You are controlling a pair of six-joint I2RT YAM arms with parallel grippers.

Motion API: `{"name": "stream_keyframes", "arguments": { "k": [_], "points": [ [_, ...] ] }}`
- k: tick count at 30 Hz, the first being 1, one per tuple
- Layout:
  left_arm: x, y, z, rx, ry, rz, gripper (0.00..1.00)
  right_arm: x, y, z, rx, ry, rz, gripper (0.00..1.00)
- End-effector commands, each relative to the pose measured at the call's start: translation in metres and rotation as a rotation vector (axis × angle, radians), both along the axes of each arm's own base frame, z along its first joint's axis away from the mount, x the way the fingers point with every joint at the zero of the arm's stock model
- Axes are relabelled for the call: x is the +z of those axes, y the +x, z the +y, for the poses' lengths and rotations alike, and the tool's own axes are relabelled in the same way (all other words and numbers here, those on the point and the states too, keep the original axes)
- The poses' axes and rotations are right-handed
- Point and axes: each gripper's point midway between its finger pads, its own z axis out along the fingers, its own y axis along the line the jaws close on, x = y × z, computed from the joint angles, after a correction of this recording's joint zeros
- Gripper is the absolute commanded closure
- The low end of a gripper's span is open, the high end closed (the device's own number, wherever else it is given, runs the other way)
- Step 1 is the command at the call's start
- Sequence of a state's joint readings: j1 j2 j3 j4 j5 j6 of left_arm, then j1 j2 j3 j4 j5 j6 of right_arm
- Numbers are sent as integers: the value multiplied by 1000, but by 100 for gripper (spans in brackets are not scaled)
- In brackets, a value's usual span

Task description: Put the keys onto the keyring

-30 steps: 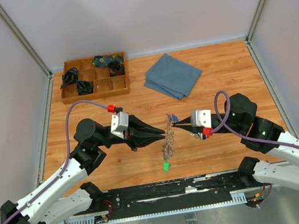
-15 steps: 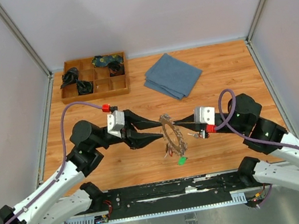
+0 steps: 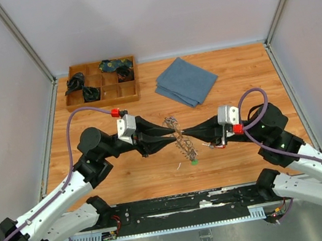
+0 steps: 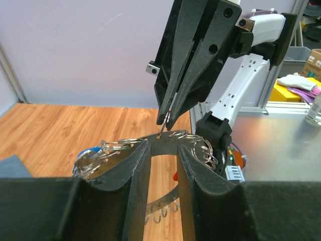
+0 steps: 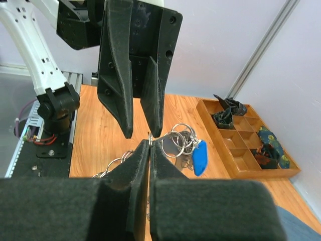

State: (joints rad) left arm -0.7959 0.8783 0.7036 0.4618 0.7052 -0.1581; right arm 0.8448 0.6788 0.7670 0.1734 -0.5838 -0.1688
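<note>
A wooden table fills the floor of a grey-walled booth. At eleven o'clock on it, near the far edge, sits a divided wooden tray. It holds black bundles in its left cells and a dark patterned one at its far right. A folded blue cloth lies at twelve o'clock, near the tray but apart from it.

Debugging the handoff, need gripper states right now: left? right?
left gripper: open, tips at the keyring.
right gripper: closed, pinching the keyring.
</note>
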Motion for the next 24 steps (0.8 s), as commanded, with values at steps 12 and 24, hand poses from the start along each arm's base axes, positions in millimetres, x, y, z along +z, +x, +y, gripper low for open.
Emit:
{"name": "stream_keyframes", "arguments": {
  "k": [12, 24],
  "points": [
    [25, -3, 4, 7, -73, -53, 67, 31, -10, 9, 80, 150, 22, 100],
    [17, -2, -2, -16, -58, -30, 67, 31, -12, 11, 93, 159, 25, 100]
  ]
}}
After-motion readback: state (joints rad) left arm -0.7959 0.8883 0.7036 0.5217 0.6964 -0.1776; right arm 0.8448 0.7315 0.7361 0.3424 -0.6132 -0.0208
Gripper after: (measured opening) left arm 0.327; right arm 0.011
